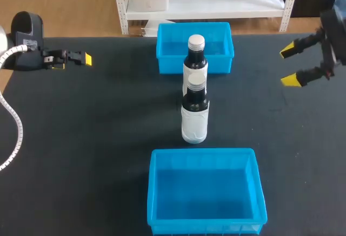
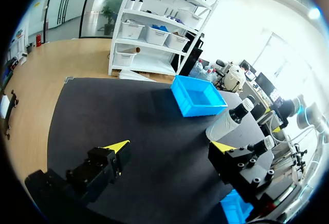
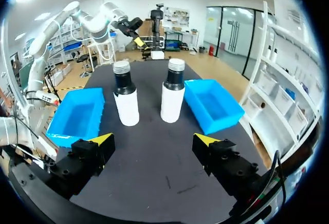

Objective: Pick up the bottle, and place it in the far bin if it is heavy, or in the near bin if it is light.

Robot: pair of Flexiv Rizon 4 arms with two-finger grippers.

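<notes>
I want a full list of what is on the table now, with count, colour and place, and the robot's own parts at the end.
Bottles: 2, dark with white label and pale cap, upright on the table's middle line between the bins; far bottle just before the far bin, near bottle closer to the robot; the right wrist view shows a gap between them.
Bins: 2, blue; far bin at the far edge, near bin at the near edge; nothing shows inside either.
Table: 1, black, under everything.
Left gripper: 1, yellow tips, open, holds nothing, over the far left of the table.
Right gripper: 1, yellow tips, open, holds nothing, over the far right.
</notes>
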